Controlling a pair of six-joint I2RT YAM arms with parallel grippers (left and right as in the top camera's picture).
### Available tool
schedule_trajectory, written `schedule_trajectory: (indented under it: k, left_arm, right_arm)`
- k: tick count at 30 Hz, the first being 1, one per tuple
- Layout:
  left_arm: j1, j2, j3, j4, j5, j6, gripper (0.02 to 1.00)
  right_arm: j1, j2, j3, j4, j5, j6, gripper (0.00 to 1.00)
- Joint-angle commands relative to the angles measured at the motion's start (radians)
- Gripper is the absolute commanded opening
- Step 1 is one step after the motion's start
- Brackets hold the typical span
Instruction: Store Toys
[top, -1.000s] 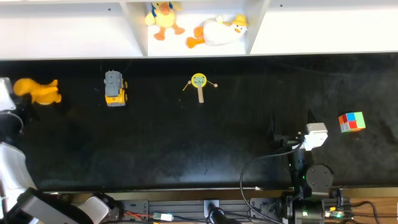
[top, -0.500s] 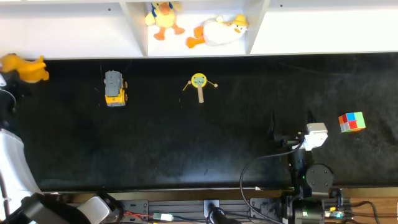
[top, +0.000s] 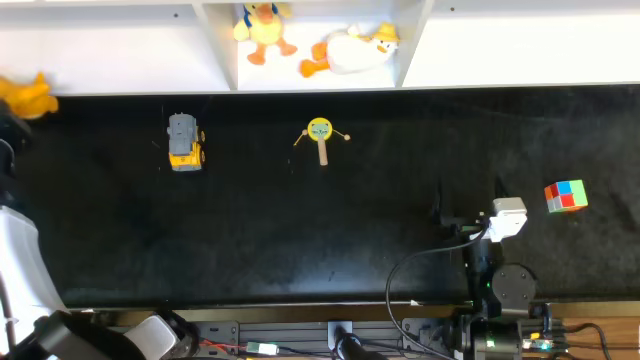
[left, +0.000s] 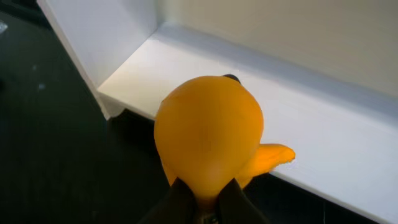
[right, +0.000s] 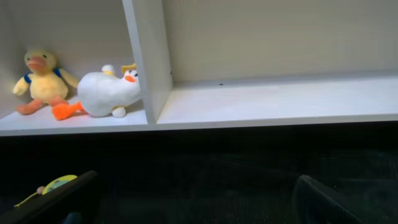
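My left gripper (left: 206, 208) is shut on an orange rubber duck (left: 209, 138), held at the front lip of the white shelf's left compartment (left: 323, 146). From above, the orange duck (top: 24, 96) is at the far left edge by the shelf front. A grey and yellow toy truck (top: 184, 140), a small rattle drum (top: 321, 135) and a coloured cube (top: 565, 196) lie on the black mat. My right gripper (right: 199, 208) rests open and empty near the front right, its fingers (top: 438, 206) facing the shelf.
The shelf's middle compartment holds a yellow duck plush (top: 262, 25) and a white goose plush (top: 350, 50). A divider wall (right: 148, 62) separates it from the bare right compartment (right: 280, 99). Cables run along the table's front edge (top: 420, 270).
My left gripper has carried the orange duck away from the mat, farther left and toward the shelf front. The right arm has stayed still.
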Motion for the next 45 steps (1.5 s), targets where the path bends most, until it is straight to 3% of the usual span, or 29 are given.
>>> schedule_trajectory:
  k: [1,10,45]
  left_arm:
    - [-0.031,0.032,0.037,0.037,-0.005,-0.026,0.088]
    - [-0.069,0.097,0.043,0.119,-0.039,-0.026,0.115]
    - [-0.125,0.229,0.158,0.104,-0.068,-0.029,0.108]
  right_arm:
    - [0.004,-0.008,-0.013,0.004,-0.003,0.004,0.996]
    - [0.004,-0.008,-0.013,0.004,-0.003,0.004,0.996]
    - [0.004,-0.008,-0.013,0.004,-0.003,0.004,0.996]
